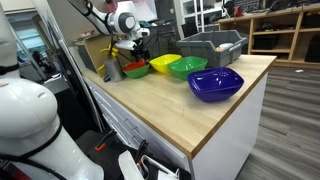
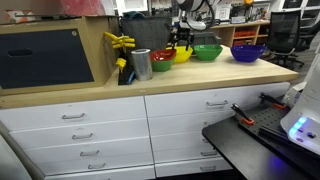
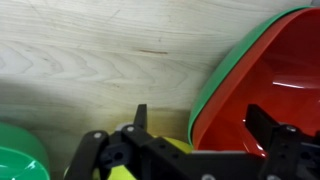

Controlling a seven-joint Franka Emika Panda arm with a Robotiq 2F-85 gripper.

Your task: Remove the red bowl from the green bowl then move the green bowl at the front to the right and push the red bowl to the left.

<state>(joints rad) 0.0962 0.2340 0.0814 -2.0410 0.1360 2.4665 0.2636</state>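
Observation:
The red bowl (image 3: 275,85) sits nested inside a green bowl (image 3: 225,70), whose rim shows around it at the right of the wrist view. My gripper (image 3: 200,120) is open and straddles their near rim: one finger is over the red bowl's inside, the other is outside over the counter. In both exterior views the nested pair (image 1: 134,70) (image 2: 161,60) stands at the end of a row of bowls, with the gripper (image 1: 133,52) just above it. The look-alike green bowl (image 1: 187,67) (image 2: 207,51) stands further along the row.
A yellow bowl (image 1: 163,64) sits between the pair and the other green bowl. A larger blue bowl (image 1: 215,84) ends the row. A grey bin (image 1: 212,45) stands behind. A metal cup (image 2: 141,63) and a yellow tool (image 2: 120,42) stand beside the pair.

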